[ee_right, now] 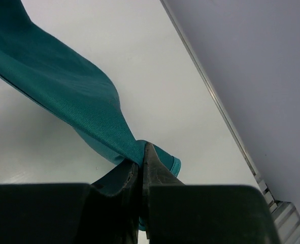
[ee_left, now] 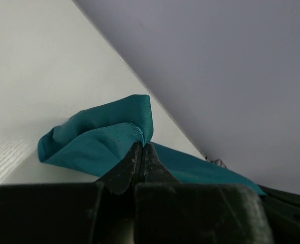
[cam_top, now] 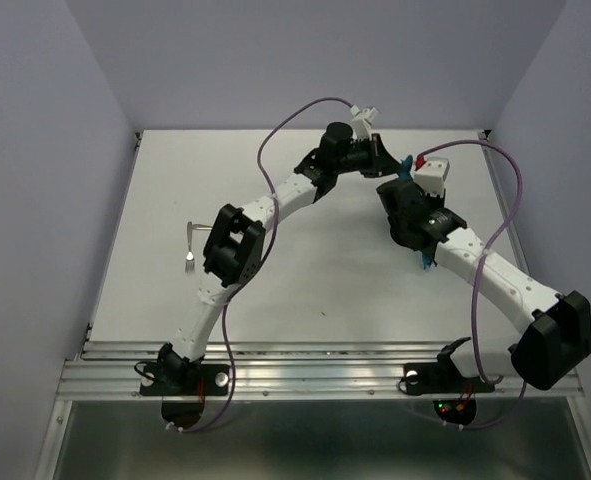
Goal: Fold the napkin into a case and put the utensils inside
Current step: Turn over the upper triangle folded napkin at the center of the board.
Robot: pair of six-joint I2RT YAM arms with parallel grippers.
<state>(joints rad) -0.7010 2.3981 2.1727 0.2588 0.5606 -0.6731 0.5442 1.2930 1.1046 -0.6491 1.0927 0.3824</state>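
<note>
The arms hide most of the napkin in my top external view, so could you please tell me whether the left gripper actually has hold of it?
Observer: Yes, the left gripper is shut on an edge of the napkin.
Operator: Thank you. And the right one?
Observer: The right gripper is shut on a bunched bit of the same cloth.
Operator: Is the cloth folded at all?
Observer: In the left wrist view it is doubled over loosely beside the jaws, not a tidy fold.

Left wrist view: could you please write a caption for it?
Left gripper pinching a fold of the teal napkin held up above the white table.
</note>
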